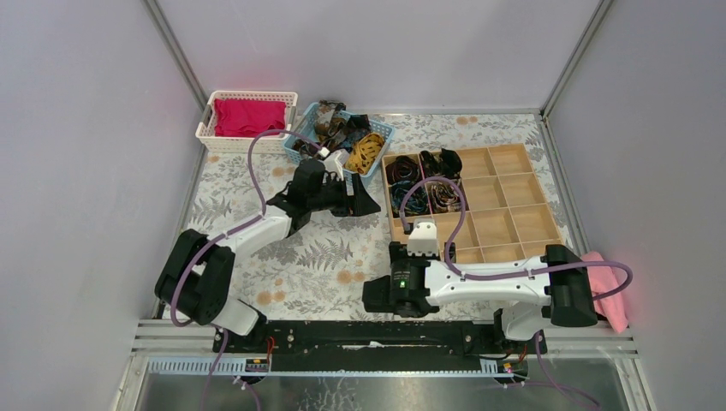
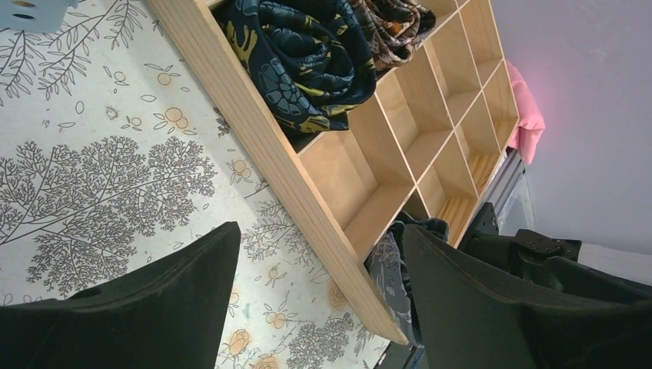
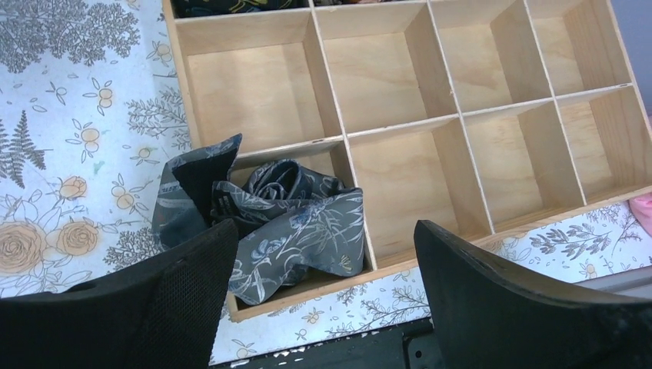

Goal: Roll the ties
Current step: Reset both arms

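Floral-printed tablecloth covered the work surface, enclosed by plain grey walls. Item one: right gripper, fingers spread wide and holding nothing, poised directly above a grey leaf-patterned tie. That tie lay loosely coiled in the near-left corner compartment of the wooden divider box, with one end riding up over the box's left wall and hanging towards the cloth. Item two: left gripper, likewise open and empty, hovering off the box's left side above bare tablecloth. Item three: rolled ties filling the far-left compartments, among them a dark one with gold figures. Item four: blue basket behind the left arm, heaped with unrolled ties. Item five: white basket containing a magenta cloth; a pink cloth lay at the right edge. Handling note, as judgement: the grey coil looked slack, so the stray end would want tucking inside its compartment, pressed from above rather than dragged, before another tie was fetched.
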`<move>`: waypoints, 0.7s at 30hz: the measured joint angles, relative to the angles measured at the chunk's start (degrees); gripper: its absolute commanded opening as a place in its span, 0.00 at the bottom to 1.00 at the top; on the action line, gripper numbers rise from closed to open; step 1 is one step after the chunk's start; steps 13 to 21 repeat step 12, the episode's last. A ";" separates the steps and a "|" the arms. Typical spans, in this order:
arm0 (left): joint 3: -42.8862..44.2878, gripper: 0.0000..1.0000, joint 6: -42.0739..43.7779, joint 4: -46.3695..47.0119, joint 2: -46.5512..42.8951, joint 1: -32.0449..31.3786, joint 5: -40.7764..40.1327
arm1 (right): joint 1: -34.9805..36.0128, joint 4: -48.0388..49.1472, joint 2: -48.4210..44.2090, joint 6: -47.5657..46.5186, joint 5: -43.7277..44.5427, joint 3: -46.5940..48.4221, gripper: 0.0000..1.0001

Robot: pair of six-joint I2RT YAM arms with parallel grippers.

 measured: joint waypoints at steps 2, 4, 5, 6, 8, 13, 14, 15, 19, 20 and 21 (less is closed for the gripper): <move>0.20 0.85 0.13 -0.44 0.24 0.00 -0.13 | 0.00 -0.63 -0.04 1.07 0.66 -0.11 0.92; 0.20 0.85 0.15 -0.87 0.24 0.00 -0.39 | 0.00 -0.92 -0.15 1.99 0.96 -0.66 0.92; 0.22 0.85 0.15 -0.94 0.24 0.00 -0.50 | 0.00 -1.01 -0.35 2.47 1.03 -1.07 0.92; 0.22 0.85 0.15 -0.98 0.31 0.00 -0.52 | 0.02 -1.03 -0.57 2.89 1.11 -1.44 0.92; 0.42 0.85 0.15 -1.20 0.57 0.00 -0.76 | 0.04 -1.07 -1.09 3.65 1.18 -2.19 0.92; 0.63 0.85 0.15 -1.53 1.05 0.00 -0.94 | 0.07 -1.40 -1.92 5.03 1.18 -3.80 0.94; 0.63 0.85 0.15 -1.53 1.05 0.00 -0.94 | 0.07 -1.40 -1.92 5.03 1.18 -3.80 0.94; 0.63 0.85 0.15 -1.53 1.05 0.00 -0.94 | 0.07 -1.40 -1.92 5.03 1.18 -3.80 0.94; 0.63 0.85 0.15 -1.53 1.05 0.00 -0.94 | 0.07 -1.40 -1.92 5.03 1.18 -3.80 0.94; 0.63 0.85 0.15 -1.53 1.05 0.00 -0.94 | 0.07 -1.40 -1.92 5.03 1.18 -3.80 0.94; 0.63 0.85 0.15 -1.53 1.05 0.00 -0.94 | 0.07 -1.40 -1.92 5.03 1.18 -3.80 0.94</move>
